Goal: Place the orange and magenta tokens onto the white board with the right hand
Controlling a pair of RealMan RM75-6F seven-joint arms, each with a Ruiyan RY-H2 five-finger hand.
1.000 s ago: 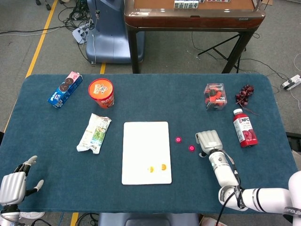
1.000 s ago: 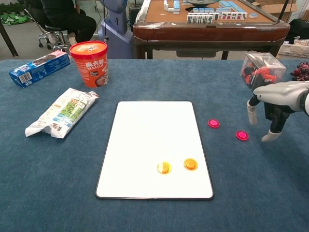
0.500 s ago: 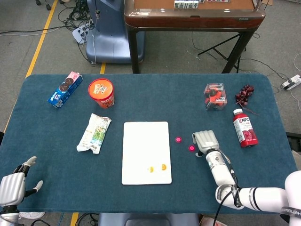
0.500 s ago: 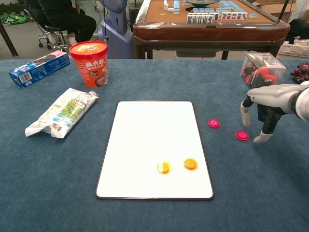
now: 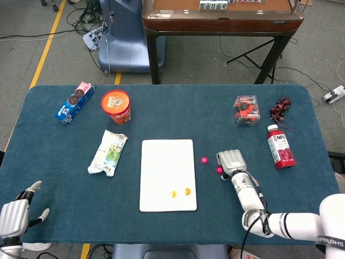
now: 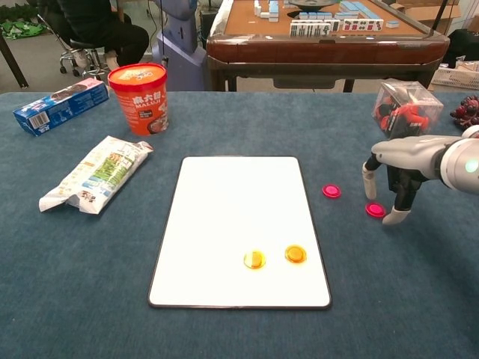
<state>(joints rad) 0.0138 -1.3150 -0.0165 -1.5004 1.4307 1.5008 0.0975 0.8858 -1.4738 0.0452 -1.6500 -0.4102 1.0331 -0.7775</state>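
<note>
On the blue table [image 6: 224,336], right robot hand [image 6: 397,168] arched over magenta token [image 6: 375,210].

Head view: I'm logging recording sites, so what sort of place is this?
Likely a robot lab or test room: bare floor with yellow tape, loose cables, and a mahjong table behind.

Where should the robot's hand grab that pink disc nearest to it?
Probably by its rim, coming straight down. The magenta token lies flat on the table cloth, so only its thin edge offers grip, pinched from opposite sides. The right hand already hangs over it, fingertips either side.
</note>
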